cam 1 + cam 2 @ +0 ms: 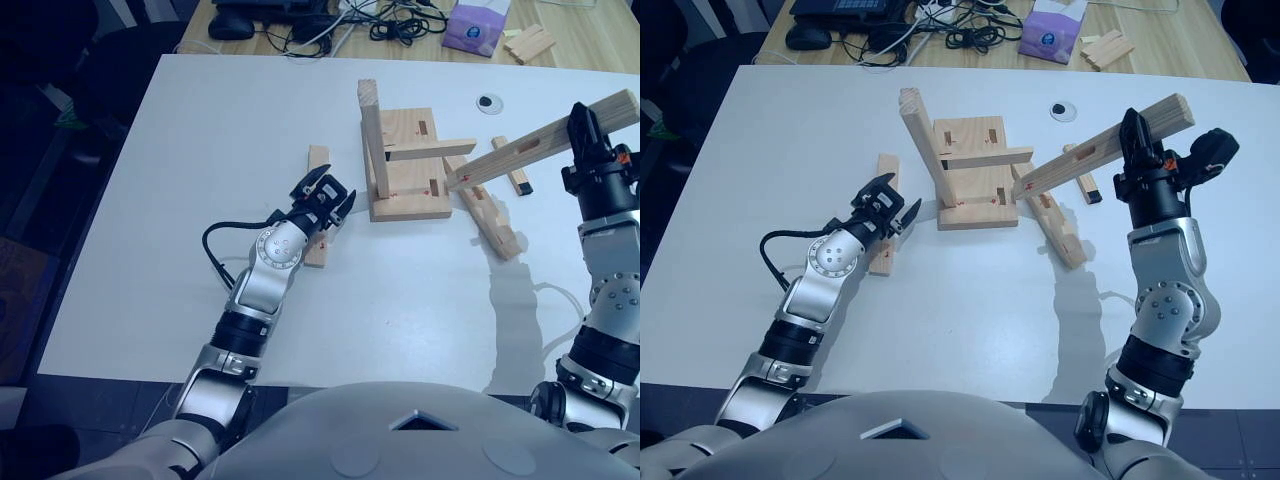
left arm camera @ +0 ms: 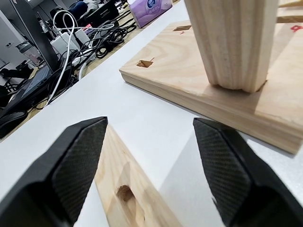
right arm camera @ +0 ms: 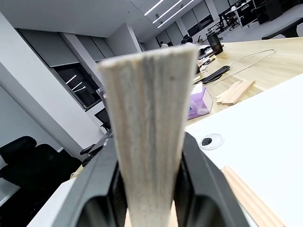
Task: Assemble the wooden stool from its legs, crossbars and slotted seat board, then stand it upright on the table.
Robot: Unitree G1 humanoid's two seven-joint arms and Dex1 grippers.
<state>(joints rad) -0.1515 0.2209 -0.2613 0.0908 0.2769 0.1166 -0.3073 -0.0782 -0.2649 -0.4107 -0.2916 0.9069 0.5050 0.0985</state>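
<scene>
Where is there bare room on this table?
Bare: the table's far left, beyond the left gripper, and the near strip before the seat board. Crowded: right of that board, where a loose leg and crossbar lie by the right gripper's held leg.

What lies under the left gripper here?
A loose wooden piece lies flat on the table beneath the open left gripper, one slot showing between its fingers. From above, the gripper covers the piece's middle.
</scene>
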